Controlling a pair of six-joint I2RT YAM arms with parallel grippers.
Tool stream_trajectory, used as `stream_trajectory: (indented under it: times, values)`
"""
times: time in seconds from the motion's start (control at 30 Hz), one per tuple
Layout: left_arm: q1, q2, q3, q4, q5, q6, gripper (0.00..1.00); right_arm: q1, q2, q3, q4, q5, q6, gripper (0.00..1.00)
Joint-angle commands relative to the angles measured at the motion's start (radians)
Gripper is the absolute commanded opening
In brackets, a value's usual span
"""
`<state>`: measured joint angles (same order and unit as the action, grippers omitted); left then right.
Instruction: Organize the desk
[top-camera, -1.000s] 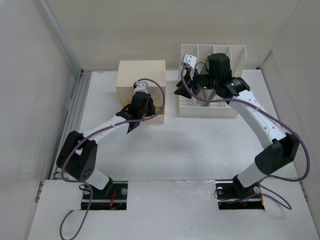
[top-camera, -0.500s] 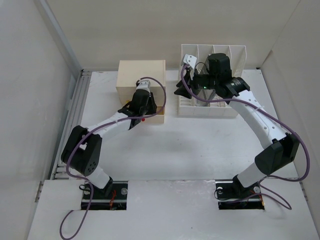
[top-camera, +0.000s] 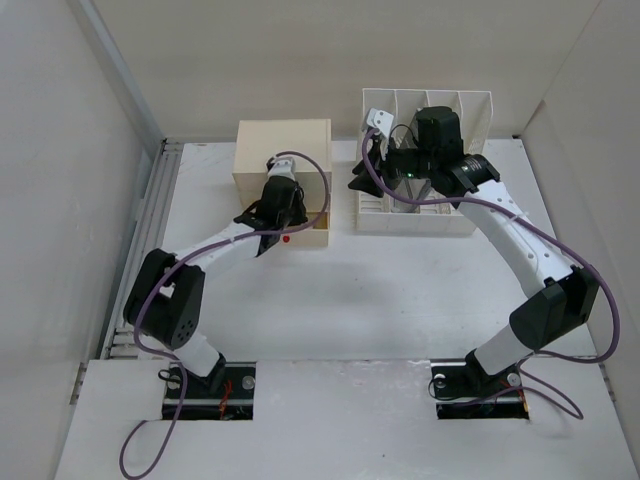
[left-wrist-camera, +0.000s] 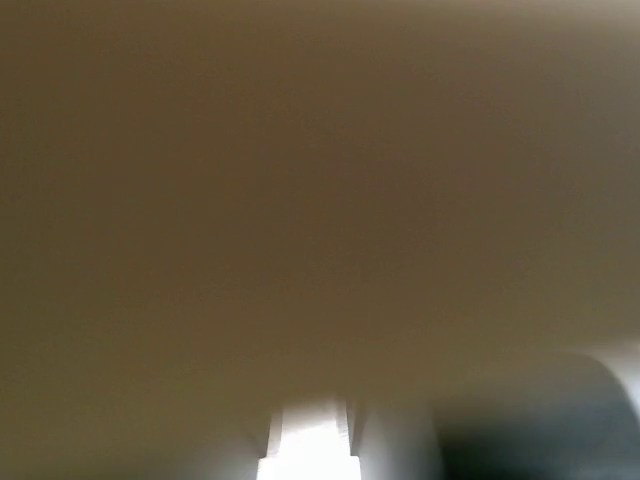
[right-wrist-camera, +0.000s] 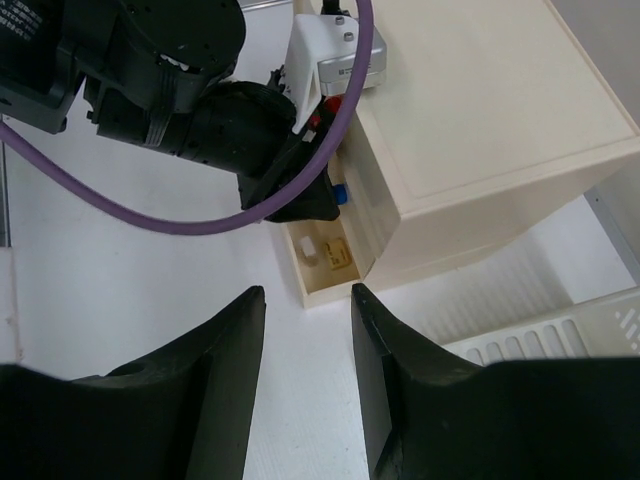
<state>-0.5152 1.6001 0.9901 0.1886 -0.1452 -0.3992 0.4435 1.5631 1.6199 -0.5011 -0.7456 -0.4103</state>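
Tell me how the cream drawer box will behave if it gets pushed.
The drawer box looks rigid and squat, sitting flat on the desk, so it would probably slide rather than tip. Its open lower drawer may slide shut first.

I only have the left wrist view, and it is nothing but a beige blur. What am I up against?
Observer: The front of the cream two-drawer box. Your left jaws are right beside its blue knob.
Operator: Is either drawer open?
Observer: Yes. The right wrist view shows the lower drawer pulled partly out, with a few small items inside.
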Motion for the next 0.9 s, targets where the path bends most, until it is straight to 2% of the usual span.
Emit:
stream_trajectory:
  times: [0.0, 0.03, 0.1, 0.13, 0.27, 0.33, 0.47, 0.63, 0.8, 0.87]
  values:
    - [-0.014, -0.041, 0.022, 0.009, -0.022, 0.011, 0.09, -0.006, -0.025, -0.003, 0.036, -0.038, 0.010, 0.46]
    - [-0.026, -0.069, 0.022, -0.001, -0.022, 0.011, 0.00, -0.006, -0.025, -0.003, 0.036, -0.038, 0.010, 0.46]
    - [-0.041, -0.097, 0.012, -0.012, -0.046, 0.011, 0.00, -0.006, -0.015, -0.003, 0.036, -0.038, 0.010, 0.39]
    - [-0.042, -0.127, 0.001, -0.012, -0.047, 0.011, 0.00, -0.006, -0.015, -0.003, 0.036, -0.038, 0.001, 0.32]
    - [-0.084, -0.218, -0.057, -0.034, -0.047, 0.002, 0.00, -0.006, -0.015, -0.012, 0.036, -0.038, -0.008, 0.15]
    - [-0.095, -0.256, -0.079, -0.044, -0.047, -0.007, 0.00, -0.006, 0.003, -0.023, 0.036, -0.049, -0.030, 0.11]
    - [-0.105, -0.365, -0.151, -0.080, -0.047, -0.018, 0.00, -0.006, 0.032, -0.043, 0.036, -0.101, -0.054, 0.08]
    - [-0.114, -0.584, -0.211, -0.121, -0.102, -0.036, 0.00, 0.024, 0.086, -0.138, 0.169, -0.120, -0.055, 0.01]
    - [-0.124, -0.797, -0.237, -0.176, -0.267, -0.067, 0.00, 0.156, 0.202, -0.146, 0.207, 0.026, -0.082, 0.00]
    - [-0.134, -0.891, -0.237, -0.185, -0.318, -0.079, 0.00, 0.225, 0.244, -0.117, 0.193, 0.130, -0.082, 0.00]
